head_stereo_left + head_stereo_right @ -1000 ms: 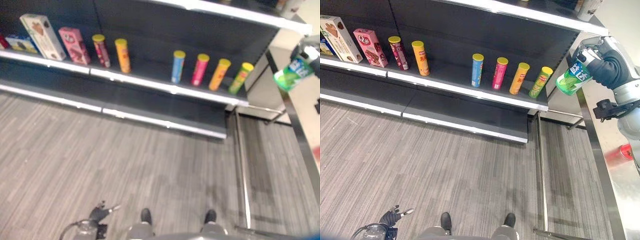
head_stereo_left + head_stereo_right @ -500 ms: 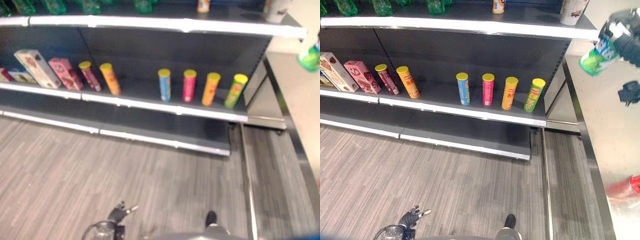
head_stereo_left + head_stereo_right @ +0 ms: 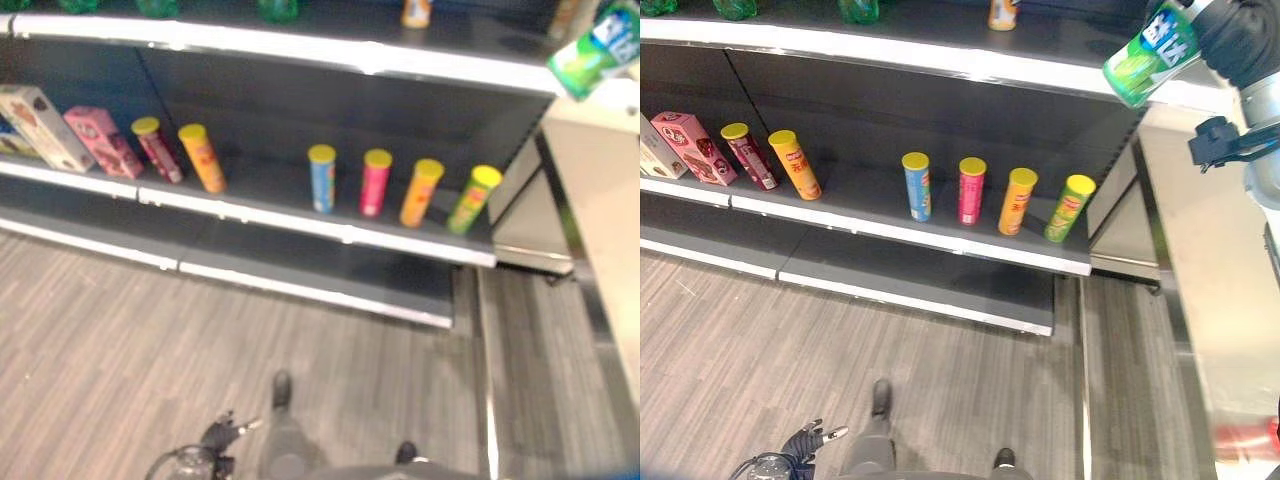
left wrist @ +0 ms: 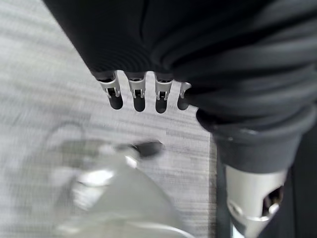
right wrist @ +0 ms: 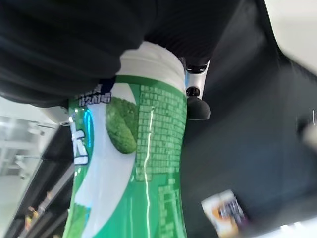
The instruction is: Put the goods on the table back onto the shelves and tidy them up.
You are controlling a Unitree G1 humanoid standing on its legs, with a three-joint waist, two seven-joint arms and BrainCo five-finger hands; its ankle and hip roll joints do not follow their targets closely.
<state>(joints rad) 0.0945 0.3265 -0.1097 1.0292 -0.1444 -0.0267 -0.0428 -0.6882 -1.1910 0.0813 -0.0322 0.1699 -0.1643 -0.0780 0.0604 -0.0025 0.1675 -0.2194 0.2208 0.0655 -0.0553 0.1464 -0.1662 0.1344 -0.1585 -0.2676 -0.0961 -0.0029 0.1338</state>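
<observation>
Right robot hand [image 3: 1240, 35] grips the green bottle [image 3: 1148, 53] up beside the top shelf [image 3: 940, 55], ready for placing; left robot hand [image 4: 143, 96] hangs relaxed.

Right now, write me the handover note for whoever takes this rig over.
Right hand: shut on the green bottle, held up at the right end of the top shelf.
Left hand: low by the floor, holding nothing, fingers relaxed.
Middle shelf: six tubes standing, boxes at the far left.
Done: bottle lifted off the table.
Left: set the bottle on a shelf. A red item lies on the table.
</observation>
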